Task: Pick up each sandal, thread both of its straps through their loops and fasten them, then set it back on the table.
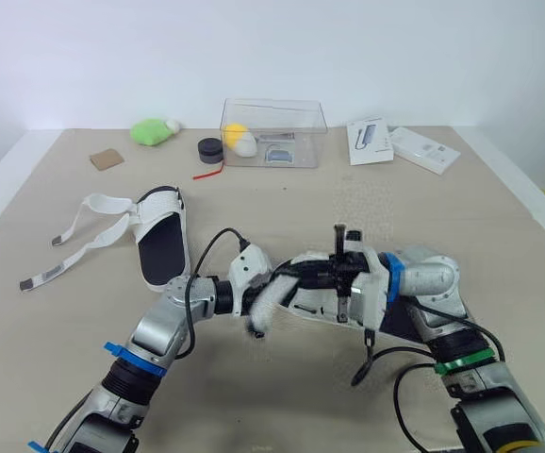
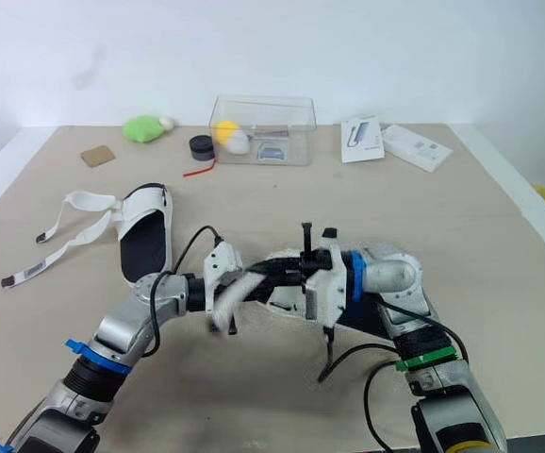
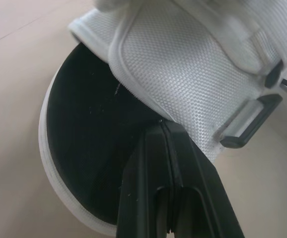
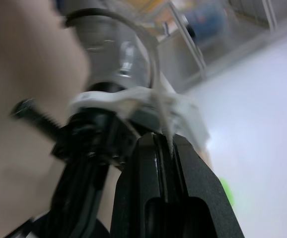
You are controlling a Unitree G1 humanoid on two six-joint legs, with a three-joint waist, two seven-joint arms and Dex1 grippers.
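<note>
While the left pincer [image 3: 165,130] is clamping its closed fingers on the lower edge of the woven strap [image 3: 183,64], the right pincer [image 4: 164,141] is pinching a thin strap tail [image 4: 159,106] between fingers that are pressed together. The held sandal [image 1: 322,310] is sitting between the two arms over the near middle of the desk [image 1: 282,203]; whether its sole is touching the desk cannot be told. Its black footbed [image 3: 84,144] is facing the left wrist camera. A black plastic loop [image 3: 251,121] is showing at the far end of the woven strap and is appearing empty. The second sandal [image 1: 162,243] is lying flat to the robot's left, well apart from the held one, with its loose straps [image 1: 79,231] trailing toward the desk's left edge.

The step in hand is judged to be the threading of a strap on the held sandal; the task is looking early, with neither sandal fastened.

Doing this step well is calling for the following:
1. The left pincer is acting as the anchor, keeping the loop steady and open toward the right arm.
2. The right pincer is keeping the tail flat and untwisted, leading it squarely into the loop.
3. Tension is staying light, since a hard pull is risking dragging the sandal out of the left grip
</note>
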